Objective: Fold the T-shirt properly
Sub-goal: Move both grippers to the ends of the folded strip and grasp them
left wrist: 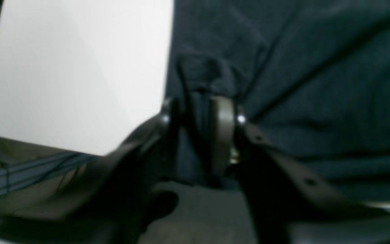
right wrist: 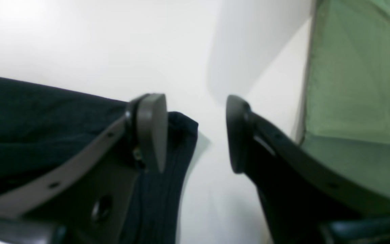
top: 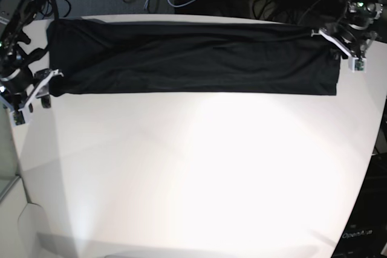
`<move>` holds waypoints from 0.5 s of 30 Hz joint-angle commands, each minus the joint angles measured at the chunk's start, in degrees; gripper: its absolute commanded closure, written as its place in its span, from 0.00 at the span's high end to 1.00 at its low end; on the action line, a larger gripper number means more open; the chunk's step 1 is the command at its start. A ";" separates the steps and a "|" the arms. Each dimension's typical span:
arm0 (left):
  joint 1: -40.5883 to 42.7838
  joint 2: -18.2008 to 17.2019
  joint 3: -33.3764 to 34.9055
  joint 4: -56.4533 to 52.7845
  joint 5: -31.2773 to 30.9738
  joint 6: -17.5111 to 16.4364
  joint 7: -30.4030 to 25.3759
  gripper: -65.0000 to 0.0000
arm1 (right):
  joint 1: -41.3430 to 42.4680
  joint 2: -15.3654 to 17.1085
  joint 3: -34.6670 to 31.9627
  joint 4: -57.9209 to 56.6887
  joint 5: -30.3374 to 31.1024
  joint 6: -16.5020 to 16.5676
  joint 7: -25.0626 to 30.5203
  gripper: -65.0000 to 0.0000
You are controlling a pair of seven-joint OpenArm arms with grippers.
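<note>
Shirt (top: 193, 58) lying as long band; right gripper (right wrist: 195, 134) gaping at its end, left gripper (left wrist: 198, 132) at fabric, grip unclear—regrasp corners evenly w/ both.

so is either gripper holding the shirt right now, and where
Right gripper: open, empty. Left gripper: at the T-shirt; whether it grips cannot be told.

A white table (top: 199, 167) carries everything. The black T-shirt (top: 193, 58) lies flat on it, folded into a long band running from nine o'clock to three o'clock along the twelve o'clock edge.
</note>
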 commanded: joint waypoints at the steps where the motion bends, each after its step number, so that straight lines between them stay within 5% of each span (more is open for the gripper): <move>1: 0.21 -0.11 -1.36 0.91 0.16 -1.11 -0.73 0.35 | 0.59 0.98 0.25 0.97 0.44 0.17 1.11 0.46; 7: -1.02 0.41 -4.79 0.65 0.25 -6.12 -0.64 0.36 | 0.59 0.98 0.25 0.97 0.44 0.17 0.85 0.46; 15: -1.02 0.41 -6.02 0.65 0.07 -7.88 -0.64 0.36 | 0.06 1.07 0.43 0.97 0.26 0.17 0.67 0.46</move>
